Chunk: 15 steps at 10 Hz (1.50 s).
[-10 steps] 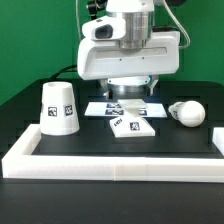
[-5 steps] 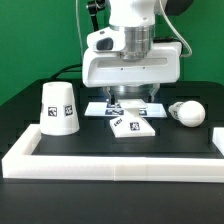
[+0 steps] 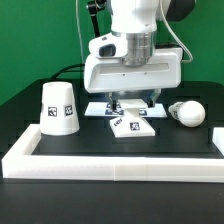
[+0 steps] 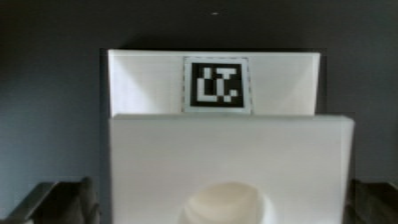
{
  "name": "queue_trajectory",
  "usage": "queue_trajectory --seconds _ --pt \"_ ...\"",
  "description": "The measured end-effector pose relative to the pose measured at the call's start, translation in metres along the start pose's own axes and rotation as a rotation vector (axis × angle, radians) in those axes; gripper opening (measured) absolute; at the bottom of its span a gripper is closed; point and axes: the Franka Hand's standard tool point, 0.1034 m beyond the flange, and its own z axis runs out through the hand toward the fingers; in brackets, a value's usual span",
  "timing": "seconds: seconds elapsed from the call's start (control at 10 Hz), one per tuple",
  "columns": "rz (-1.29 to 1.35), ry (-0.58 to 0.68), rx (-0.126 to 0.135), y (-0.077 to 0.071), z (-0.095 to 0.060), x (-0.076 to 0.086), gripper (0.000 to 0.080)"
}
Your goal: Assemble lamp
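Your hand [image 3: 130, 103] hangs wide open over the base [image 3: 131, 126], holding nothing. The shade [image 3: 58, 107] and bulb [image 3: 188, 112] sit apart on the counter [image 3: 100, 146].

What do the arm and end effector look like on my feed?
The arm is glossy white with rounded links. A wide, boxy white housing with a dark oval patch sits at the wrist; a thin white cable loops beside it. The end effector has dark fingers.
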Motion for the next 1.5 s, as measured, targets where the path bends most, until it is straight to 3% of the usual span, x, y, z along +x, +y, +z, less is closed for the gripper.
queue_trajectory --seconds 0.3,0.4,1.1,1.5 --pt "-0.007 0.006 -0.002 -0.001 -0.003 0.002 0.067" --pt "-0.007 0.006 -0.002 -0.001 -0.003 0.002 0.0533" --pt "0.0 0.007 -0.002 -0.003 -0.003 0.005 0.0534" --pt "0.044 0.048 -0.001 -0.022 -0.007 0.048 0.0535"
